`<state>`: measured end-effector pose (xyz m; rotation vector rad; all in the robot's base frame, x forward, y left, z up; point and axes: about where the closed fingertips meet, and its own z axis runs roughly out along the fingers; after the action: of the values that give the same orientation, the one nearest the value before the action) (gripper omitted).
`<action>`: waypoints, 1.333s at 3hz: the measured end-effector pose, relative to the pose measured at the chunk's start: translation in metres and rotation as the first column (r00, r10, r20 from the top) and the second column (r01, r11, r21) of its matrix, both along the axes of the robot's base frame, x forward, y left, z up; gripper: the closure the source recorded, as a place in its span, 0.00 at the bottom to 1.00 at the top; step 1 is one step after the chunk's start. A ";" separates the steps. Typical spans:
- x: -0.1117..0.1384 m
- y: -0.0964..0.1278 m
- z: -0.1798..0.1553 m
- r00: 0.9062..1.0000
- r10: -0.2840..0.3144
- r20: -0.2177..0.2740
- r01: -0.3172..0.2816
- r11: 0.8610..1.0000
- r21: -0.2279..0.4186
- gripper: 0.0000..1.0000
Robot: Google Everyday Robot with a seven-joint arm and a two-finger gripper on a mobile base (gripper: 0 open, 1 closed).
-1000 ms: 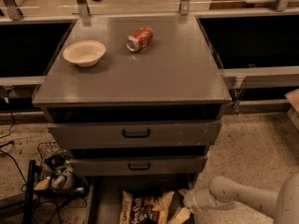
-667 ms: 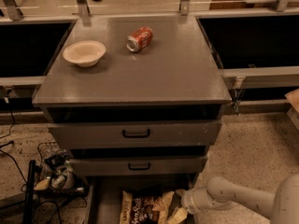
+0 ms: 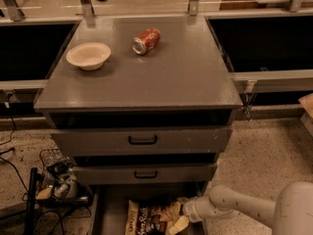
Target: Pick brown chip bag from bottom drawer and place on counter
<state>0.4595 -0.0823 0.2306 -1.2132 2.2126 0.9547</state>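
The brown chip bag (image 3: 146, 219) lies in the open bottom drawer (image 3: 110, 212) at the lower edge of the camera view, dark brown with white script and pale ends. My gripper (image 3: 177, 218) reaches in from the lower right on a white arm and sits at the bag's right end, touching its crumpled pale edge. The grey counter (image 3: 161, 77) tops the cabinet above.
A beige bowl (image 3: 88, 56) and a red soda can (image 3: 146, 41) lying on its side rest on the counter's far half. Two upper drawers with black handles (image 3: 142, 140) stand slightly open. A wire rack with clutter (image 3: 61, 182) and cables sit on the floor at left. Black recessed bays flank the cabinet.
The arm and gripper have shifted slightly left, further onto the bag's right end. The bag and the counter items have stayed in place.
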 end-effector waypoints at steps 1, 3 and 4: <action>0.000 0.000 0.000 1.000 0.000 0.000 0.000 1.000 0.000 0.00; 0.018 -0.009 -0.012 0.999 -0.043 0.023 0.044 0.999 -0.024 0.00; 0.019 -0.008 -0.015 0.999 -0.042 0.023 0.043 0.999 -0.032 0.00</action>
<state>0.4786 -0.0904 0.2156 -1.1806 2.2355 0.8876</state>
